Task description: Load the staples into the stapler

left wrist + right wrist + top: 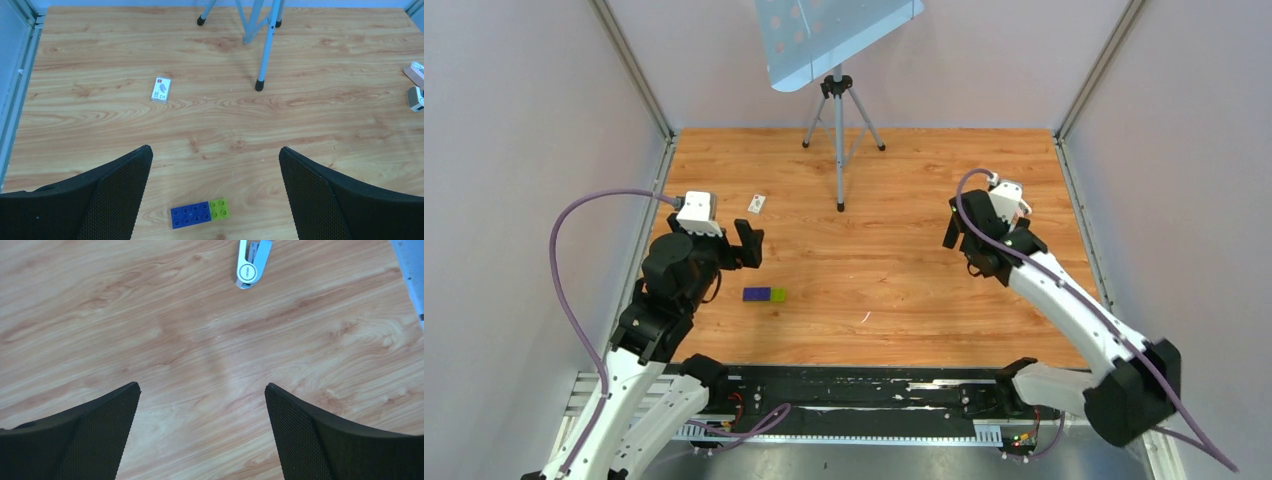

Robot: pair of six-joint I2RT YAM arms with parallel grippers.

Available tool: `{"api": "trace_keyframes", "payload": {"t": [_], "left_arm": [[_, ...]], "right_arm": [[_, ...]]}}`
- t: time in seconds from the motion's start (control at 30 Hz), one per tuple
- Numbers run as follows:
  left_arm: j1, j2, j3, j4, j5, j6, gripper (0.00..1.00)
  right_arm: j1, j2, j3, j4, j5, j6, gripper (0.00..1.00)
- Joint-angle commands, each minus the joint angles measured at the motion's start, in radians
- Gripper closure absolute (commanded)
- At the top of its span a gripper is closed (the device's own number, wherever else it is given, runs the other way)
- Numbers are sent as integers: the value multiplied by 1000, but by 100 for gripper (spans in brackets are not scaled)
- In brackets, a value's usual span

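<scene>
The right hand (pixel 202 385) is spread fully open and empty above the worktop (pixel 150 315). The stapler (pixel 252 262) is seen ahead of it and slightly to its right, lying flat and well apart from it. The left hand (pixel 214 148) is likewise opened wide with nothing gripped. A blue-and-green block (pixel 200 214) lies just below it, and a white labelled box of staples ahead to its left. The stapler is best approached squarely, with the jaws set across its narrow sides before closure.

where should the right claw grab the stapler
Probably across its narrow sides, mid-body, coming straight down from above: the stapler lies on the table, long and slim, just ahead of the open right claw.
</scene>
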Motion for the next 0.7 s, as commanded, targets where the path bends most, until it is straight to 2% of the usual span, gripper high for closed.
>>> {"api": "trace_keyframes", "payload": {"t": [0.0,0.13,0.27,0.43,0.6,0.67], "left_arm": [[-3,16,-6,-14,10,-9,0],[-4,17,0,-28,-12,-9,0],[-3,9,-2,-25,-13,-9,0],[-3,5,-3,-27,-21,-7,0],[-3,7,-1,-28,-21,-5,0],[-3,6,0,-28,-25,-5,0]], "right_arm": [[-70,178,75,57,82,-132,0],[-180,424,186,59,20,-198,0],[-268,580,247,118,-36,-261,3],[-361,666,270,172,-135,-286,21],[-421,690,240,223,-209,-306,24],[-451,698,227,243,-250,-306,28]]}}
